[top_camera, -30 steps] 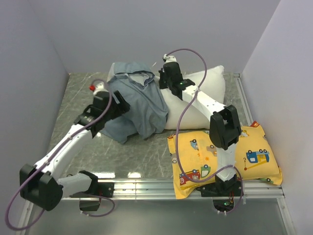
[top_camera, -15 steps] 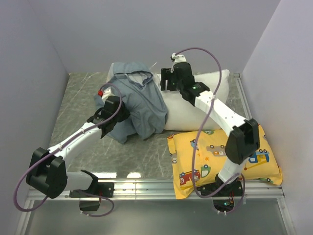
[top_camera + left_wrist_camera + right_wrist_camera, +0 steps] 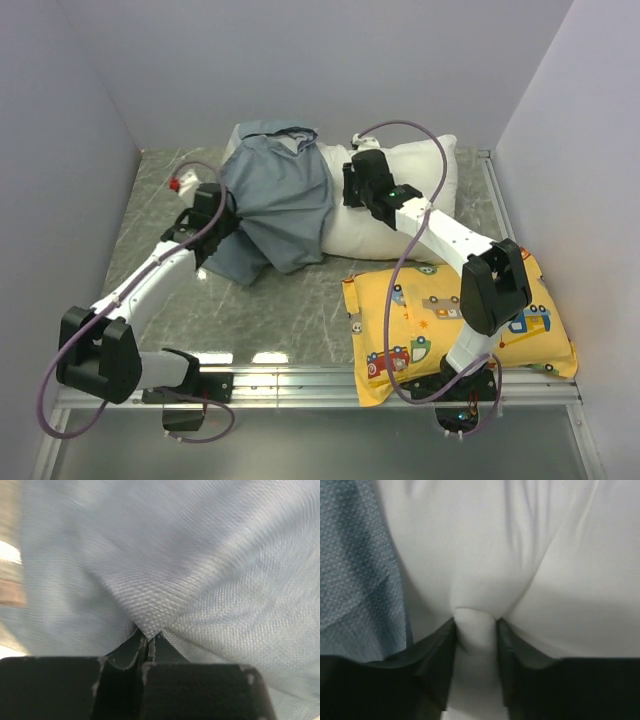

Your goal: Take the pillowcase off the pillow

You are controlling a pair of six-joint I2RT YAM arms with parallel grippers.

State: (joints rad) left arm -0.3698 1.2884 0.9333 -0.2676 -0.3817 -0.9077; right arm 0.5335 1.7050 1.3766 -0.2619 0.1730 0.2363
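The blue-grey pillowcase [image 3: 282, 200] lies bunched over the left end of the white pillow [image 3: 425, 172] at the back of the table. My left gripper [image 3: 228, 215] is at the cloth's left edge. In the left wrist view it [image 3: 148, 639] is shut on a pinched fold of the pillowcase [image 3: 200, 570]. My right gripper [image 3: 352, 186] presses on the pillow just right of the cloth. In the right wrist view it [image 3: 475, 622] is closing on a puckered fold of the pillow [image 3: 485, 545], with the pillowcase [image 3: 355, 580] at the left.
A yellow pillow with a cartoon-vehicle print [image 3: 455, 312] lies at the front right, under the right arm. Grey walls close in the left, back and right. A metal rail [image 3: 300, 380] runs along the near edge.
My left gripper has shut on the pillowcase and drawn it slightly left. My right gripper opened, moved across the pillow beside the cloth and is closing on a fold of it.
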